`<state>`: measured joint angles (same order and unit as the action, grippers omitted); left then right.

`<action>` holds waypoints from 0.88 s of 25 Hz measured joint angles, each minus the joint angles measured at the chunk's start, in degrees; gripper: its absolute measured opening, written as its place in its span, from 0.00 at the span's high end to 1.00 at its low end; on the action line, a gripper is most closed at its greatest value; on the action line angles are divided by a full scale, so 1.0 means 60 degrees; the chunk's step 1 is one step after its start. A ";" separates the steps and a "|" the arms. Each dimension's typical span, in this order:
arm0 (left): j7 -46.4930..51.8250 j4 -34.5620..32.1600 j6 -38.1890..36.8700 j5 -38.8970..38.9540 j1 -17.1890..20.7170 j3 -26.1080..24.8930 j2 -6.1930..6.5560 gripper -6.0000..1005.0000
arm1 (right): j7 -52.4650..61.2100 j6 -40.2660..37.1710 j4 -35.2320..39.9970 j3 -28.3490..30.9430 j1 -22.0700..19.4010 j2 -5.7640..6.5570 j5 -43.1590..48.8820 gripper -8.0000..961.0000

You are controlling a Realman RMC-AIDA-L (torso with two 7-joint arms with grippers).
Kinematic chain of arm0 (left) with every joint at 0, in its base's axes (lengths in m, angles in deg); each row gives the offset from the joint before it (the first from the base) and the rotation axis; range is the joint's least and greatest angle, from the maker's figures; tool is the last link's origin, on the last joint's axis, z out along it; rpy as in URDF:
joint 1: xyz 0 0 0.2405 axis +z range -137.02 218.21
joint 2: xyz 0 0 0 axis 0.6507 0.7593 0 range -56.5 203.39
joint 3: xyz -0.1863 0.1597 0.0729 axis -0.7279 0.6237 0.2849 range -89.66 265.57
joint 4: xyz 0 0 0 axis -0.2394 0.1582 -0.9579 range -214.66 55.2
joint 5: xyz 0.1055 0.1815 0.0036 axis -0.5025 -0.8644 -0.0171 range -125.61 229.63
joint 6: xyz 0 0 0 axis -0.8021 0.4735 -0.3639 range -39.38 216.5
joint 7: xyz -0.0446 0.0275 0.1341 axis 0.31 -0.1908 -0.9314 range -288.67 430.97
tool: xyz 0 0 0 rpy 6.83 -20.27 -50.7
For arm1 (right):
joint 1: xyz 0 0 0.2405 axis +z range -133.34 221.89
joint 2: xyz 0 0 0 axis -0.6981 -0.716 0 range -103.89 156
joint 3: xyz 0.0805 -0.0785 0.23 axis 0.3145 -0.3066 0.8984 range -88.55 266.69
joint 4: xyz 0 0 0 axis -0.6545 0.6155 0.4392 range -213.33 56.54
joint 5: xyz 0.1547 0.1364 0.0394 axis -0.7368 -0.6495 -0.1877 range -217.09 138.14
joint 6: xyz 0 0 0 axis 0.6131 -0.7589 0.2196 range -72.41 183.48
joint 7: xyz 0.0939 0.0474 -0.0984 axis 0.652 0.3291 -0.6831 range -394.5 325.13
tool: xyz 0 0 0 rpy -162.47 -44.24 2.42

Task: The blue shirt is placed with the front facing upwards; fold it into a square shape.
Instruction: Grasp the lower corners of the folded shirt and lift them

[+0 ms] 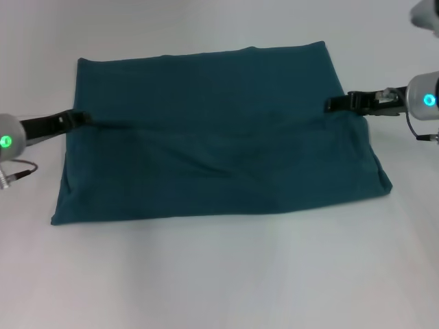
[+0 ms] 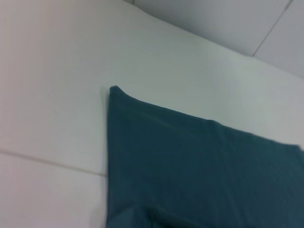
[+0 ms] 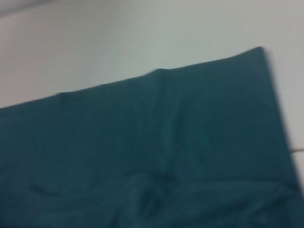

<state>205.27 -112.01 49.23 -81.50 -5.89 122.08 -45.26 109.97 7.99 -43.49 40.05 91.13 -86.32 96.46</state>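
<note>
Shirt: the blue shirt (image 1: 219,130) is laid flat on the white table (image 1: 219,274) as a wide rectangle; no lettering, collar or sleeve is seen on the exposed face, so it is judged to be already folded at least once.

Layers: a raised fold line is seen across the middle of the shirt, running between the 2 grippers, with soft creases on the nearer half.

Left gripper: the left gripper (image 1: 77,118) is placed at the shirt's left edge, about halfway along that edge, with its tip touching or just over the cloth. Whether its fingers are parted or closed on cloth cannot be told.

Right gripper: the right gripper (image 1: 336,104) is placed at the shirt's right edge, level with the fold line, its tip reaching just onto the cloth. Its opening and any hold on the cloth cannot be told either.

Wrist views: only the shirt's far corners and bare table are shown; no fingers are seen.

Handling: the cloth is judged light, limp and non-slippery; it is expected to sag and wrinkle when lifted, and stacked layers may slide apart unless all are pinched together.

Where to hold: the 2 side edges at the fold line, or 2 matching corners, are judged the best grip points, so that both sides are lifted evenly.

Progress: a rectangle is shown, not yet a square; a further fold is judged necessary.
</note>
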 joint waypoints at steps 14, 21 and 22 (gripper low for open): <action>0.1016 -0.0876 -0.4533 0.3306 0.2767 -0.0038 0.0472 0.52 | -0.2624 -0.4404 0.1354 0.0386 -0.3017 -0.0101 -0.4252 0.16; 0.0322 -0.0749 -0.5786 0.3673 0.3073 -0.0157 0.0641 0.44 | -0.3198 -0.4902 0.1348 0.0821 -0.3276 -0.0173 -0.4267 0.16; 0.0271 -0.0719 -0.5774 0.3680 0.3108 -0.0297 0.0592 0.43 | -0.3253 -0.4913 0.1347 0.0841 -0.3269 -0.0175 -0.4269 0.16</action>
<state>206.89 -116.32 14.58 -59.42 12.76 120.30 -41.70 90.46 -21.49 -35.40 45.09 71.52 -87.37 70.84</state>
